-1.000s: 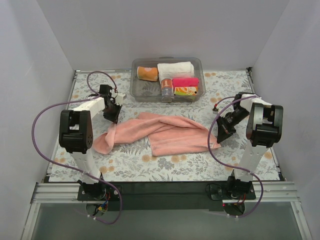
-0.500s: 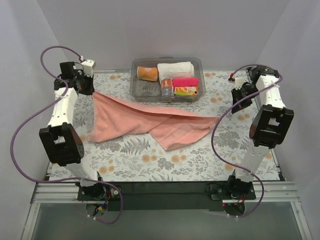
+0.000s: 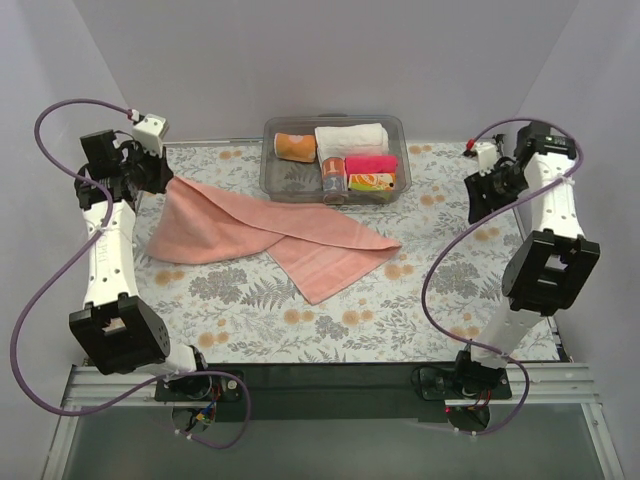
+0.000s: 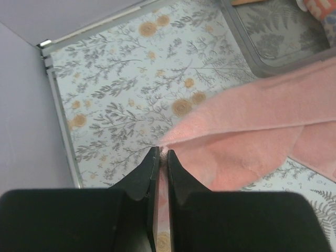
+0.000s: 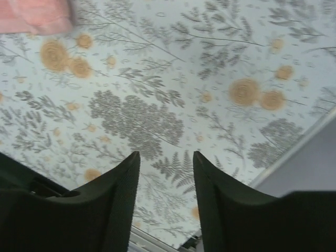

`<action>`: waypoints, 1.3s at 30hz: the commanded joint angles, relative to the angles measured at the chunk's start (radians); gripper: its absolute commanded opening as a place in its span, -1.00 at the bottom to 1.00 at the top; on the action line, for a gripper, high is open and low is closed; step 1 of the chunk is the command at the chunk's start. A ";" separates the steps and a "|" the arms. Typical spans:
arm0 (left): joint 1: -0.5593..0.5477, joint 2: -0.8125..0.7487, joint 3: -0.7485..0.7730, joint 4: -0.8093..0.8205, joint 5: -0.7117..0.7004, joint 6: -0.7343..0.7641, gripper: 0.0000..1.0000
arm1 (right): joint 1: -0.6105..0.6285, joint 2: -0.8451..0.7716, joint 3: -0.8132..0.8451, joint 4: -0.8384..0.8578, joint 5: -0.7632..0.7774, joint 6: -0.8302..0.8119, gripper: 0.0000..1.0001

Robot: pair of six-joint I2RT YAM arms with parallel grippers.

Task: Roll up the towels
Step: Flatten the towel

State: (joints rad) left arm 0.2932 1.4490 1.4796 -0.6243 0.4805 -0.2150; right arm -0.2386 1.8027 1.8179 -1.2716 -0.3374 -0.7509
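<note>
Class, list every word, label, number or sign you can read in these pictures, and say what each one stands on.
No text can be read anywhere.
Yellow-orange patterned cloth in the clear bin: print only, too small for letters.
Small red-and-teal patterned roll beside it: too small.
Orange-and-white item at the left wrist view's top edge: blurred, cut off.
</note>
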 commanded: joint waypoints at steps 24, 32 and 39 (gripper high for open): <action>0.000 0.071 -0.068 -0.032 0.073 0.028 -1.00 | 0.631 0.026 -0.480 0.637 0.276 -0.013 0.00; 0.001 0.085 -0.044 -0.014 0.069 0.025 -1.00 | 0.630 -0.034 -0.491 0.635 0.262 -0.018 -0.97; 0.007 0.051 0.091 -0.045 0.079 0.066 -1.00 | 0.458 -0.250 -0.359 0.530 0.244 -0.024 -0.97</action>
State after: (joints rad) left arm 0.2932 1.5524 1.4902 -0.6655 0.5323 -0.1776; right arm 0.3119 1.6772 1.3399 -0.6975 -0.0860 -0.7662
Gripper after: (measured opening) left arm 0.042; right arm 0.031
